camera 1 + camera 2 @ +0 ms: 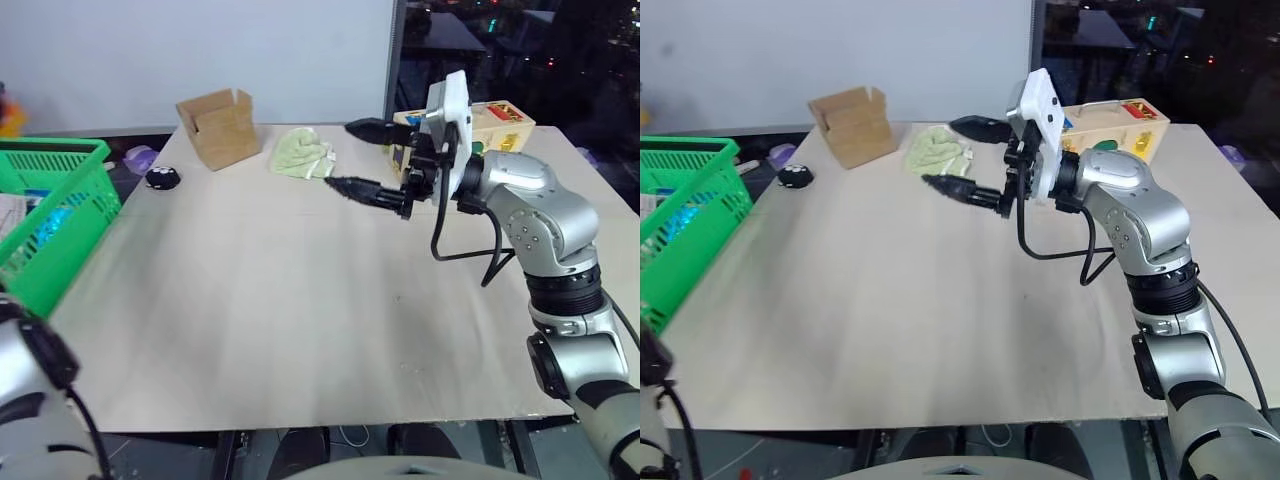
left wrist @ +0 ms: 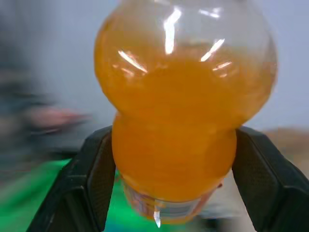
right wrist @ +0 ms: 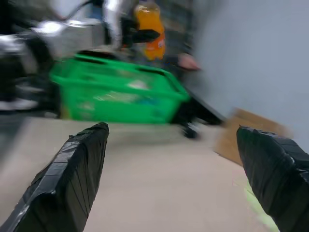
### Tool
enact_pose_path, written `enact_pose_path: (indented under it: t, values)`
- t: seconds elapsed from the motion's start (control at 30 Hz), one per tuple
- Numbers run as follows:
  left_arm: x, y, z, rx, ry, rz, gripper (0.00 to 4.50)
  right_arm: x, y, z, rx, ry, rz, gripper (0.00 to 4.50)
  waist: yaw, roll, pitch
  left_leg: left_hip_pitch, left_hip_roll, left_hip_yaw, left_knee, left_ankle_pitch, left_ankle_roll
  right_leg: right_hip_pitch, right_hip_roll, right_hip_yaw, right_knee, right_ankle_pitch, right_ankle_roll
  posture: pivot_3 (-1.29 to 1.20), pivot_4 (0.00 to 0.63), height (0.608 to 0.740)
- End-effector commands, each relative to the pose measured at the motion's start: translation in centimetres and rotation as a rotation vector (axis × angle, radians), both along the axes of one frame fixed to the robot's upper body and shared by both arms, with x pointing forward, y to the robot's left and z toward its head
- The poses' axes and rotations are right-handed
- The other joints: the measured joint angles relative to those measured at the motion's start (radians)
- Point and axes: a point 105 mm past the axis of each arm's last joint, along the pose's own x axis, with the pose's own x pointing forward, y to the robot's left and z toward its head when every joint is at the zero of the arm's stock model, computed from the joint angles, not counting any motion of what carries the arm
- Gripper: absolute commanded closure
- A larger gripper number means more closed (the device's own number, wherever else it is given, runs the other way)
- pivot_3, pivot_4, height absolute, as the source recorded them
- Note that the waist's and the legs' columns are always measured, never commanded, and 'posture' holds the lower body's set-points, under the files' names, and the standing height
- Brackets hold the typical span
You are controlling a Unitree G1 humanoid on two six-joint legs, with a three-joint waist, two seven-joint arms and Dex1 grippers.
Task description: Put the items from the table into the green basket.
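My left gripper (image 2: pixel 174 145) is shut on a small orange drink bottle (image 2: pixel 183 96), its two fingers pressed on the bottle's narrow waist. The right wrist view shows that bottle (image 3: pixel 150 26) hanging above the far side of the green basket (image 3: pixel 120 94). The basket (image 1: pixel 55 215) stands off the table's left edge with some items inside. My right gripper (image 1: pixel 338 155) hovers open and empty over the far middle of the table (image 1: pixel 300 320), pointing left. On the table lie a pale green cloth (image 1: pixel 303 155) and a small black object (image 1: pixel 162 178).
A tan cardboard box (image 1: pixel 218 128) stands open at the table's far left. A wooden latch box (image 1: pixel 500 122) sits at the far right behind my right arm. A small purple thing (image 1: pixel 140 157) lies beyond the table's left corner.
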Motion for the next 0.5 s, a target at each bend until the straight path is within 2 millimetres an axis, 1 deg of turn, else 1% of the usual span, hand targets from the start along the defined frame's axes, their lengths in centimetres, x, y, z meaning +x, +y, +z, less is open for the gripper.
enact_pose_path:
  t: [0.03,0.07,0.17,0.27,0.33,0.5]
  values:
    - [-1.8,1.4,2.1,0.081,-0.028,0.076,1.6,-2.1,0.4,1.5,0.025,-0.06,0.109,0.0,0.032,-0.001,-0.001,0.0,0.0,-0.001,0.0,0.0,0.0,0.001,0.0,-0.003,0.0,0.0,0.0,0.13,0.0,0.74]
    - [-2.1,1.8,1.8,0.07,-0.014,0.088,1.6,-2.4,0.4,1.5,0.026,-0.059,0.127,0.0,0.046,-0.001,-0.001,0.0,0.0,-0.001,0.0,0.0,0.0,0.001,0.0,-0.003,0.0,0.0,0.0,0.13,0.0,0.74]
    - [-2.2,2.5,0.3,0.063,0.059,0.084,1.6,-2.7,0.4,1.4,0.021,-0.06,0.145,0.0,0.066,-0.001,-0.001,0.001,0.0,-0.002,0.001,0.002,-0.003,0.002,0.0,-0.005,0.002,0.0,0.0,0.13,0.0,0.74]
    - [-2.1,2.7,-1.4,0.05,0.131,0.059,1.6,-2.7,0.4,1.3,0.016,-0.059,0.145,0.0,0.073,-0.005,-0.003,0.001,0.002,-0.003,0.002,0.003,-0.005,0.003,0.001,-0.007,0.003,0.0,0.0,0.13,0.0,0.74]
    - [-2.1,2.8,-2.8,0.031,0.173,0.045,1.6,-2.7,0.3,1.2,0.011,-0.056,0.14,0.0,0.073,-0.008,-0.005,0.001,0.002,-0.003,0.002,0.004,-0.007,0.003,0.002,-0.007,0.003,0.0,-0.001,0.12,0.0,0.74]
    - [-2.7,3.5,-4.9,-0.021,0.21,0.045,1.6,-2.7,0.1,0.9,-0.005,-0.046,0.129,0.0,0.055,-0.009,-0.005,0.001,0.003,-0.003,0.001,0.005,-0.007,0.002,0.002,-0.007,0.003,0.0,-0.001,0.08,0.0,0.74]
